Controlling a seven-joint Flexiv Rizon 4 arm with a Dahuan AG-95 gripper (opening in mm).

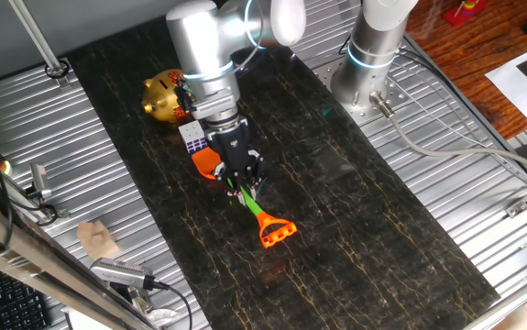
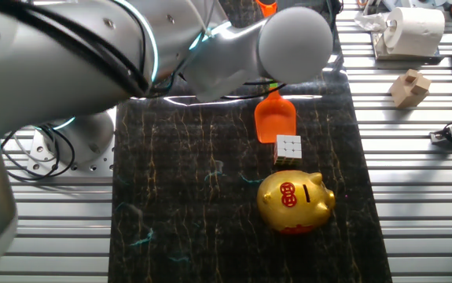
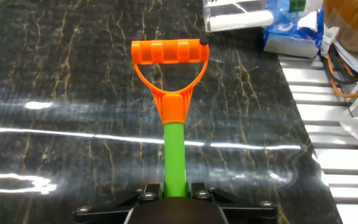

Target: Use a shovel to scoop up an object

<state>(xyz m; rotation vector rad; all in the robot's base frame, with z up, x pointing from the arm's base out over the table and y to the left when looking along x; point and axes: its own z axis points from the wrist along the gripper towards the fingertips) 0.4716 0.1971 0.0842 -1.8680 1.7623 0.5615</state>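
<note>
The arm's bulk hid part of the shovel (image 1: 261, 213) in one fixed view, its orange blade half covered at centre frame; the gripper (image 1: 243, 181) was clamped on the green shaft, the loop handle pointing lower right. In the other fixed view the arm cut off the shaft above the blade, whose tip lay just beside the cube (image 2: 288, 148), near centre. A gold piggy bank (image 2: 295, 202) with red marks sat just below the cube. A paper roll (image 2: 414, 27) stood at upper right; no writing was legible
</note>
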